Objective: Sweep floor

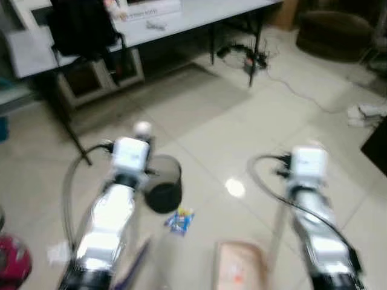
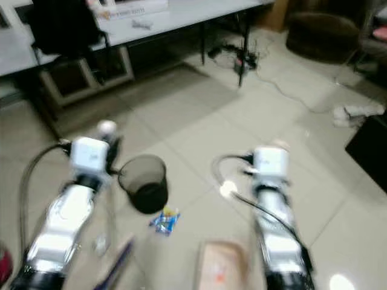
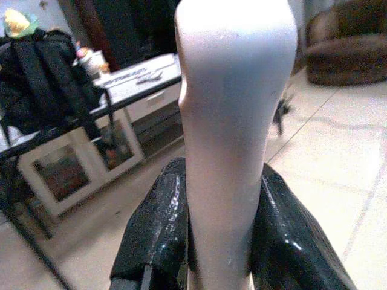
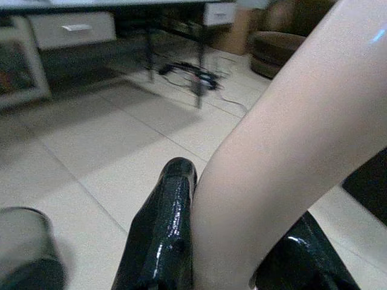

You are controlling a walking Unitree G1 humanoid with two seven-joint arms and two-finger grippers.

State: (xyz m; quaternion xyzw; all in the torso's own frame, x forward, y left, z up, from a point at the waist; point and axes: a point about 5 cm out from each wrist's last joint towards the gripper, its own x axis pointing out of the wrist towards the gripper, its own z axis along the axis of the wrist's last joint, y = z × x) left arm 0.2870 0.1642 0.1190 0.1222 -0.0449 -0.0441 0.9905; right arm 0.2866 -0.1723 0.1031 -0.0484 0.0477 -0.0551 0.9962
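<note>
— What's in that dark bin [image 1: 162,184] at centre-left of the head view?

— It looks empty, though the picture is blurred. A blue and yellow wrapper [image 1: 179,220] lies on the tiled floor [image 1: 242,121] just below it.

— And the grippers?

— The left gripper [image 3: 221,241] is clamped on a pale handle [image 3: 233,121]; the right gripper [image 4: 242,254] pinches a beige handle [image 4: 290,157]. A beige dustpan [image 1: 239,266] shows at bottom centre.

— The table?

— Upper left, a white table [image 1: 193,15] with a black backpack [image 1: 78,27].
</note>
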